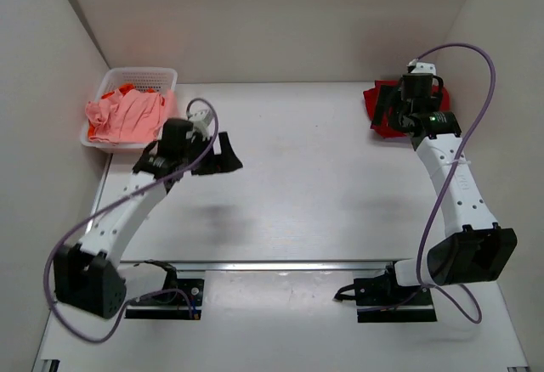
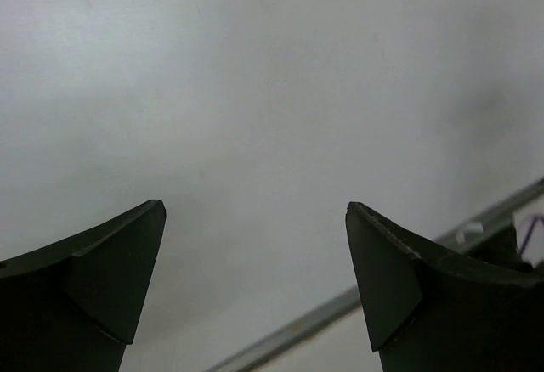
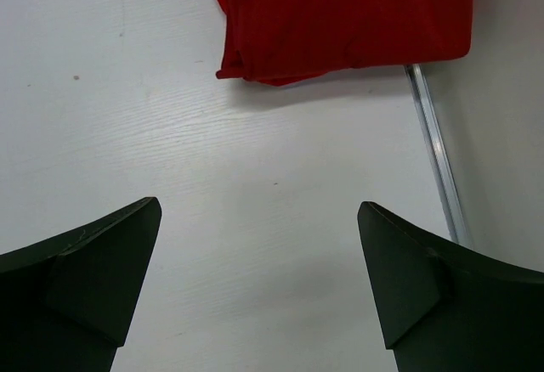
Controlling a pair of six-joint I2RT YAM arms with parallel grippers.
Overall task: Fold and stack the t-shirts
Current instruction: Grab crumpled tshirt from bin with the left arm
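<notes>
A folded dark red t-shirt (image 1: 375,100) lies at the far right of the table, and its near edge shows at the top of the right wrist view (image 3: 340,15). My right gripper (image 1: 398,115) hovers at that shirt's near edge, open and empty (image 3: 259,211). A crumpled salmon-pink t-shirt (image 1: 127,119) hangs over the front of the basket, with a bright orange t-shirt (image 1: 126,91) showing behind it. My left gripper (image 1: 219,158) is open and empty (image 2: 255,211) over bare table, to the right of the basket.
The white lattice basket (image 1: 143,74) stands in the far left corner against the wall. White walls close in the left, back and right sides. A metal rail (image 1: 280,264) crosses the table near the arm bases and also shows in the left wrist view (image 2: 340,304).
</notes>
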